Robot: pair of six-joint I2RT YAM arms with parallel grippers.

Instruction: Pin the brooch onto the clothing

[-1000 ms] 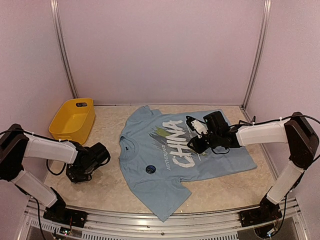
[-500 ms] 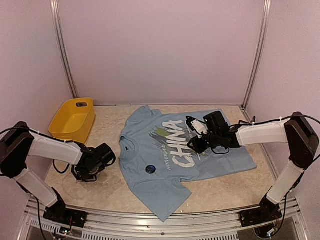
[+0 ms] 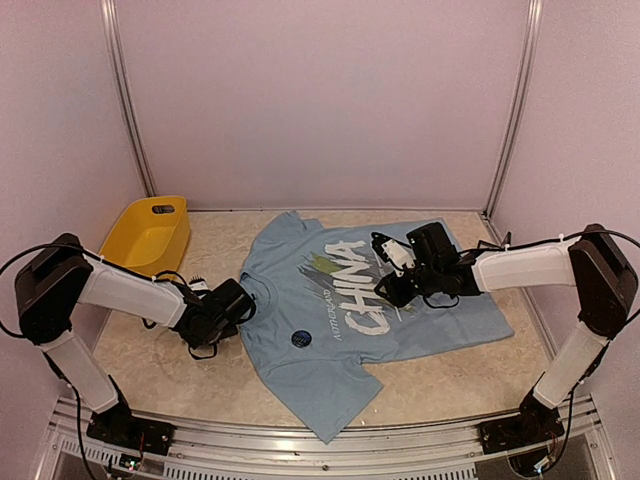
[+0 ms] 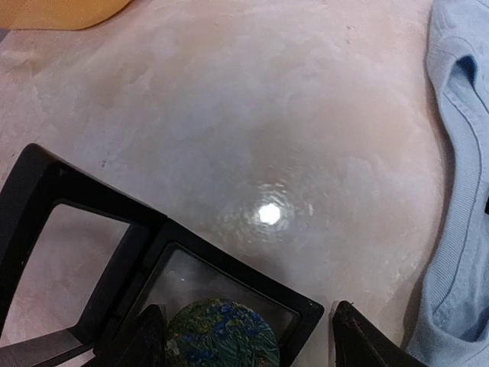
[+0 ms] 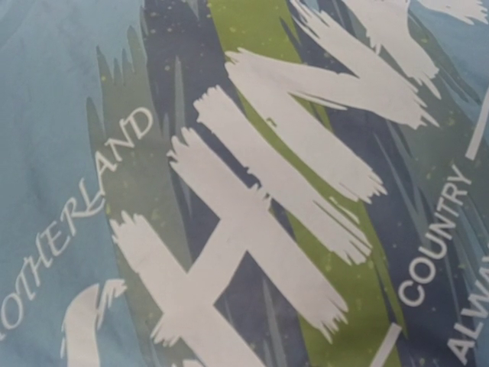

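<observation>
The clothing [image 3: 300,290], a light blue T-shirt with white "CHINA" lettering, lies flat mid-table. A round brooch [image 4: 221,336] with a blue and green pattern rests in an open black display case [image 4: 229,264]. My left gripper [image 3: 228,312] hovers just left of the collar. In the left wrist view the left gripper [image 4: 246,310] is over the case's right corner. One finger [image 4: 141,340] overlaps the case beside the brooch and the other [image 4: 367,344] stands just off its corner. No grip shows. My right gripper [image 3: 392,285] sits low over the lettering [image 5: 252,229]; its fingers are hidden.
A yellow bin [image 3: 145,240] stands at the back left of the table. A dark round disc [image 3: 301,339], like another brooch, lies on the shirt's upper chest. The shirt's collar edge [image 4: 458,153] lies just right of the left gripper. Pale walls enclose the table.
My left arm has swung right across the table, from near the bin to the shirt's collar, and its jaws have narrowed. The right arm and the shirt have not moved.
</observation>
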